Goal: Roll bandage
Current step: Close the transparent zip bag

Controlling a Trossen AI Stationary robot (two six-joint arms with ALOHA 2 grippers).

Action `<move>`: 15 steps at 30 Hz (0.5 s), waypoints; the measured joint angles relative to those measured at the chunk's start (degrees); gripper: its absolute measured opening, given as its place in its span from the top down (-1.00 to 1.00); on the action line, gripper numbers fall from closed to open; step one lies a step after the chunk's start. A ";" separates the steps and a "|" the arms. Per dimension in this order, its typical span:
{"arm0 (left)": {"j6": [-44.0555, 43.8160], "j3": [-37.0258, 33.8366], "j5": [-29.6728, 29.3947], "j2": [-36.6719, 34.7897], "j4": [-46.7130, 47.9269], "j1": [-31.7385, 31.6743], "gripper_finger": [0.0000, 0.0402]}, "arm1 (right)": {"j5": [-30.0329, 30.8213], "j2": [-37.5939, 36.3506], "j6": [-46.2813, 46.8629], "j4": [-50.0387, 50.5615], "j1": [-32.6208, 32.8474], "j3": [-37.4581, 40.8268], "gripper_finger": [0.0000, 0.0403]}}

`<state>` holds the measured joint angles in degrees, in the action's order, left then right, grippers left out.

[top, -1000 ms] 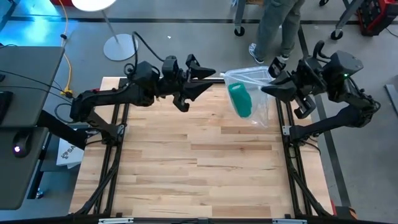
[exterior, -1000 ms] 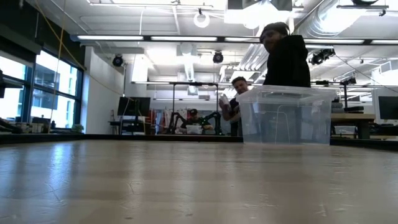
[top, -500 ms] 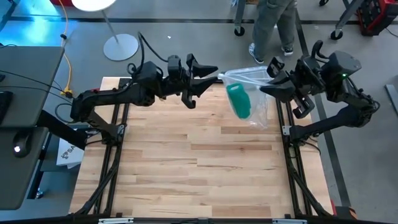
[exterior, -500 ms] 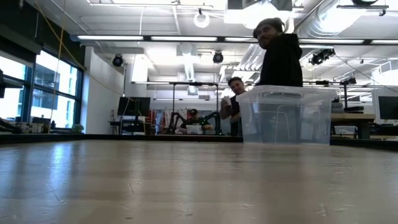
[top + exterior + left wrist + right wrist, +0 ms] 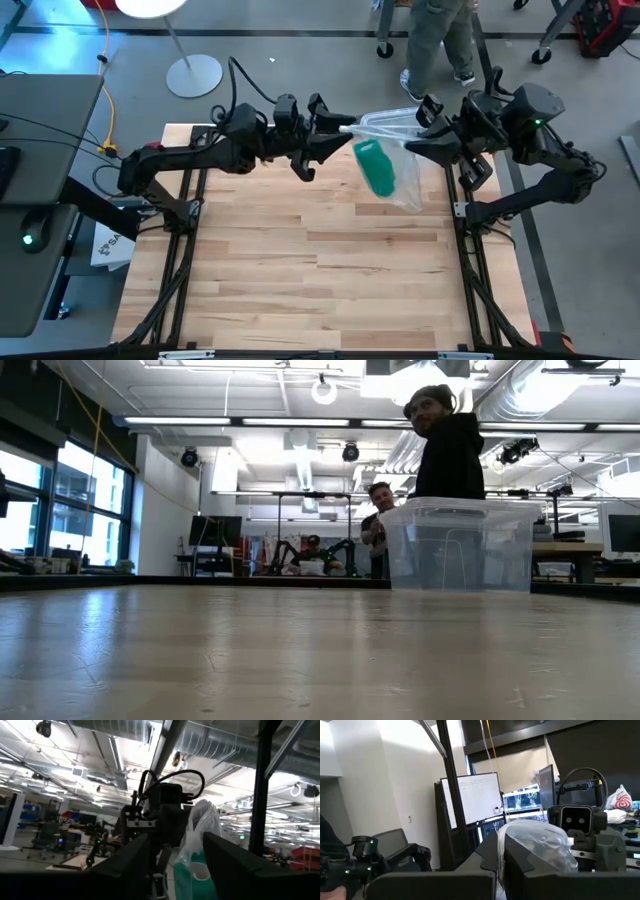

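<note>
Two grippers are up in the air over the far edge of the table [image 5: 300, 260], and between them hangs the clear plastic bag [image 5: 400, 150] with the green bandage [image 5: 375, 167] still inside as a roll. The right gripper [image 5: 418, 143] is clenched on the bag's top edge — its wrist view shows crinkled plastic bunched right at the fingers [image 5: 520, 865]. The left gripper [image 5: 345, 127] sits at the opposite side of the bag's mouth with its fingers [image 5: 227, 855] standing apart and plastic showing in the gap; we can't tell whether it actually has a pinch on the bag or is only reaching for it.

So we'd say we're at the unpacking step, not the rolling one. Nothing green is on the wood, and the clear plastic box [image 5: 455, 545] sits untouched at the far side in the low view.

Next move, as we read it: the left needs a firm hold on the rim so the mouth can be spread, then the bandage has to come out — tipped or pulled. Slippery film is the risk here.
</note>
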<state>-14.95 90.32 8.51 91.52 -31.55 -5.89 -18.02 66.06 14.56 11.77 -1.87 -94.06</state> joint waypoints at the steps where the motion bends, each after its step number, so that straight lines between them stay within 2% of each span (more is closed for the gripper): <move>1: 0.01 0.00 0.01 0.03 0.01 0.09 0.11 | -0.01 0.04 0.00 0.00 0.00 0.00 1.00; 5: 0.03 0.00 1.52 0.03 -1.60 0.44 0.31 | 0.09 0.05 -0.01 -0.03 0.00 0.00 1.00; 12: 0.04 0.03 2.86 -0.34 -1.45 1.11 0.91 | 1.13 0.05 -0.25 1.01 0.01 0.00 1.00; 15: 0.17 0.03 2.86 -1.34 -1.11 1.31 0.92 | 1.73 0.05 -0.47 1.49 0.01 0.00 1.00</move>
<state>-14.79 90.35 11.37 90.18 -32.66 -4.58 -16.29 66.11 14.09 13.26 -1.85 -94.06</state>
